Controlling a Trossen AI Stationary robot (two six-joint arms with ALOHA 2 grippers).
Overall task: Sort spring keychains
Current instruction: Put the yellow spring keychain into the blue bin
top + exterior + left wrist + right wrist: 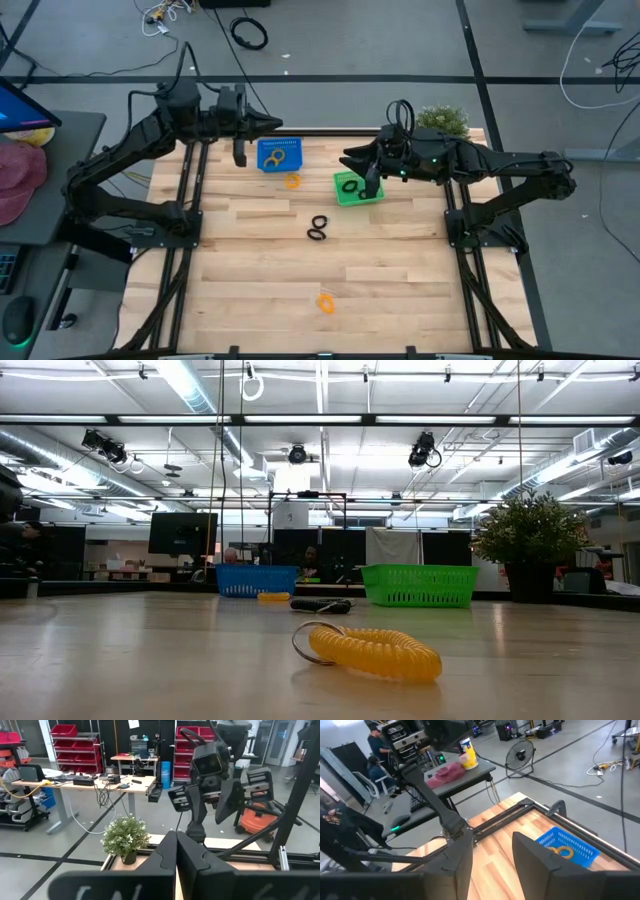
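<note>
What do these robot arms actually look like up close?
Both arms are dark, jointed struts. The left gripper ends in two flat, matte black fingers. The right gripper has the same blocky dark fingers; green lights glow on its wrist, and a black cable loops above it.

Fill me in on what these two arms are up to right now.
They are sorting coiled keychains by colour. Two orange ones already lie in the blue basket and two black ones in the green basket. The left gripper is raised beside the blue basket, shut and empty. The right gripper is open and hangs by the green basket. Left on the table: an orange keychain by the blue basket, a black pair mid-table, another orange one near the front edge.
</note>
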